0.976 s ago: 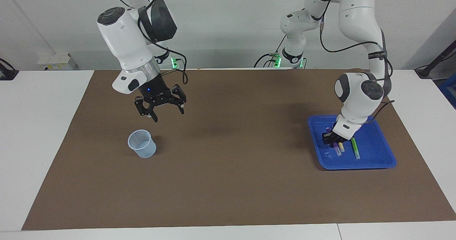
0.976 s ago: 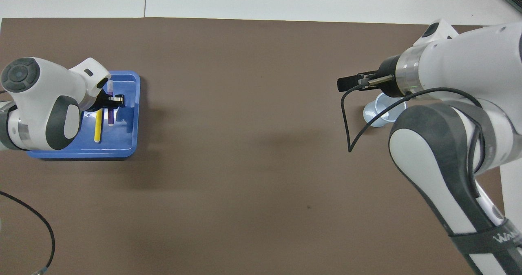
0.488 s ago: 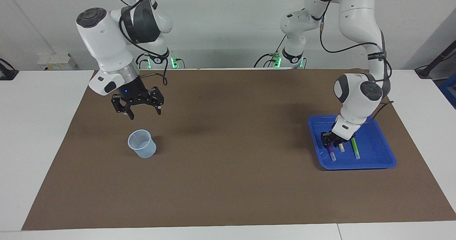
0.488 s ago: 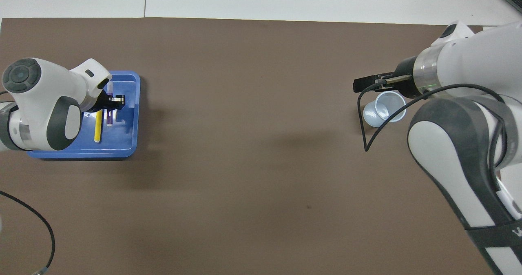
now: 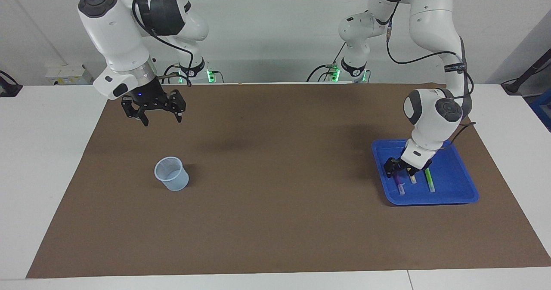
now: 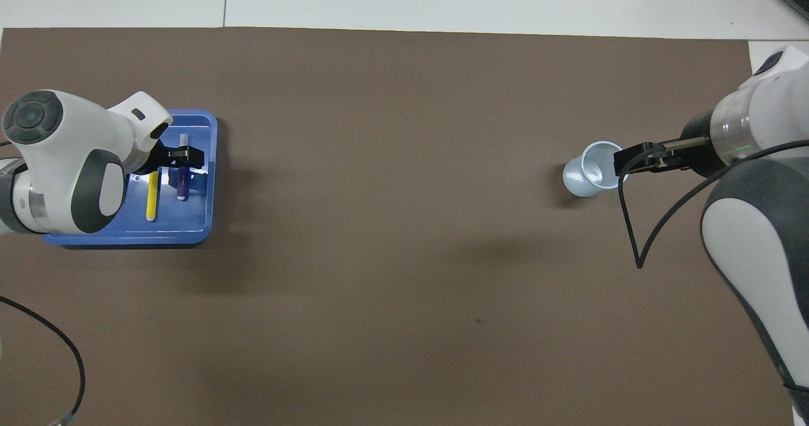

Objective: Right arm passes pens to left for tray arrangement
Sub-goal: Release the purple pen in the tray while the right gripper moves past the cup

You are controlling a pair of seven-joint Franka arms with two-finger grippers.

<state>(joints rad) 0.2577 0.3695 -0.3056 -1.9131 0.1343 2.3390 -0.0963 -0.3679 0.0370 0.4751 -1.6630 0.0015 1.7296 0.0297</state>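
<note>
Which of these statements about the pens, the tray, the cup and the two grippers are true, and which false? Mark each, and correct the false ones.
1. All three pens lie in the blue tray. True: purple pen, yellow pen, green pen.
2. The clear cup holds a pen. False: it is empty.
3. The left gripper is over the tray. True.
4. The right gripper grips the cup. False: it hangs open in the air, holding nothing.
5. The cup lies on its side. False: it stands upright.

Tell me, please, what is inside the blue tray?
Three pens lie side by side in the blue tray: purple pen, yellow pen, green pen. The left gripper covers their upper ends.
</note>
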